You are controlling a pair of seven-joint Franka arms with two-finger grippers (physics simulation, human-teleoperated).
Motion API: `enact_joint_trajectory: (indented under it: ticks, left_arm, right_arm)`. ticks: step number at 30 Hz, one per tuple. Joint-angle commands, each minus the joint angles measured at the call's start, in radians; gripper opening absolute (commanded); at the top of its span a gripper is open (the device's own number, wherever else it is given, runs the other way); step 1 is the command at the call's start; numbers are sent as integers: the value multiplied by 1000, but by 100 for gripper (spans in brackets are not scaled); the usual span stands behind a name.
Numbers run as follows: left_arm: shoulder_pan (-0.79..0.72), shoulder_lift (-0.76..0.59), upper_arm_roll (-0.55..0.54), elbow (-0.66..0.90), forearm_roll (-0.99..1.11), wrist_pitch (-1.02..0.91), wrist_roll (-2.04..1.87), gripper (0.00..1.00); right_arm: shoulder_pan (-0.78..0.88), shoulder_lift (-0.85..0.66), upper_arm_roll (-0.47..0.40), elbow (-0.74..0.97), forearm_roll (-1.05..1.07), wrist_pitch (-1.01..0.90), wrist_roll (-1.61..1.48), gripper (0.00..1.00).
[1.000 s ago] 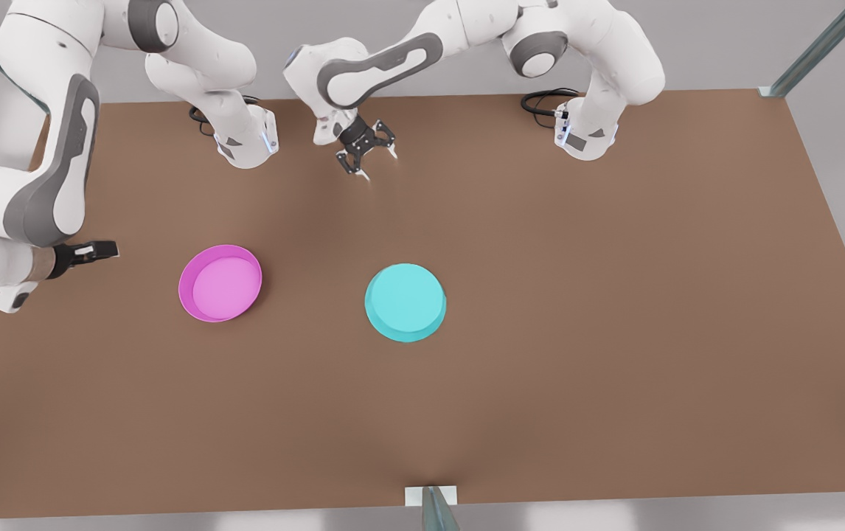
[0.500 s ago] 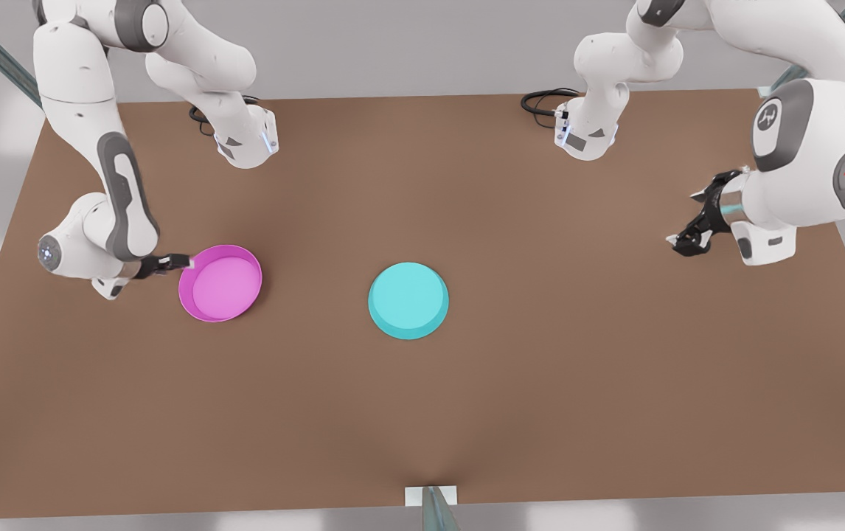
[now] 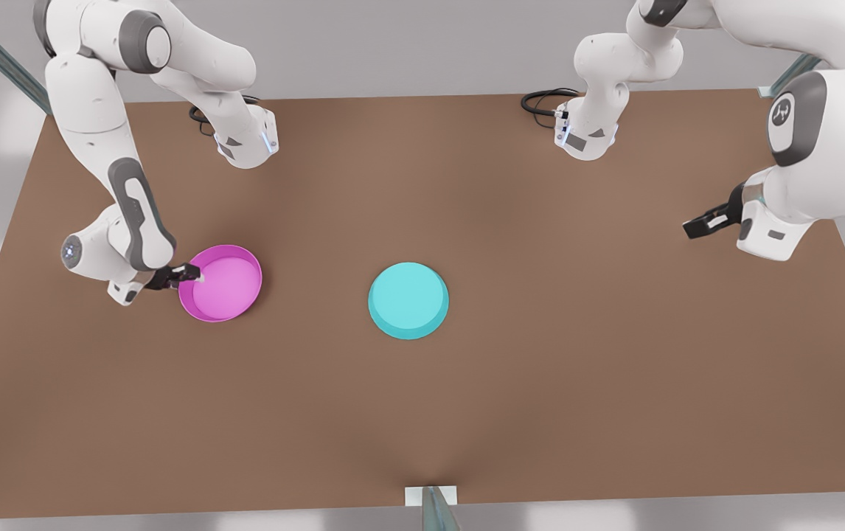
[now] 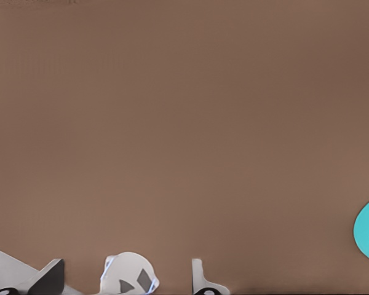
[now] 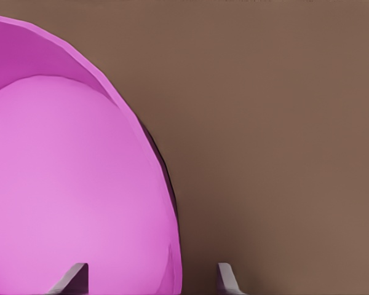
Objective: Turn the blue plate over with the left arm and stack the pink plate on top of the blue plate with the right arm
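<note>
Two plates lie on the table (image 3: 540, 398), apart from each other, along its middle band. The pink plate (image 3: 220, 283) sits toward the edge on the front view's left, the blue plate (image 3: 408, 300) near the centre. The right end effector (image 3: 190, 275) straddles the pink plate's rim on its outer side. The left end effector (image 3: 697, 227) hangs near the opposite edge, well apart from the blue plate.

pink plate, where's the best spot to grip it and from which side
Grip the raised rim of the shallow round magenta plastic plate on its front-view-left edge, one finger inside, one outside. It sits open side up, and the right gripper already straddles that rim, fingers open.
</note>
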Motion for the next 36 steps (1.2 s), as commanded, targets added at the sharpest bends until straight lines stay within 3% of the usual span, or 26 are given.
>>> enact_joint_trajectory:
  ticks: [1,6,8,12,14,25,32,36]
  left_arm:
    - [0,1,2,-3,3,-21,445,100]
    - [1,1,14,-9,1,-22,446,100]
    - [3,1,23,-9,1,-21,448,100]
    - [1,-2,28,-9,1,-22,448,100]
    - [1,0,28,-9,1,-22,448,100]
    - [1,-2,46,0,-5,-21,448,100]
    - [1,-2,46,2,-9,-28,446,100]
    - [0,3,45,2,-12,-28,448,100]
  right_arm:
    - [0,1,2,0,10,24,-167,68]
    - [1,1,5,2,10,24,-165,30]
    - [1,-1,9,2,10,21,-165,21]
    - [16,-25,36,39,12,4,-153,21]
    - [27,-45,91,100,44,-62,-144,21]
    - [458,-47,115,263,413,-82,105,21]
    - [601,122,118,477,508,-69,367,21]
    - [613,180,118,516,516,-40,402,21]
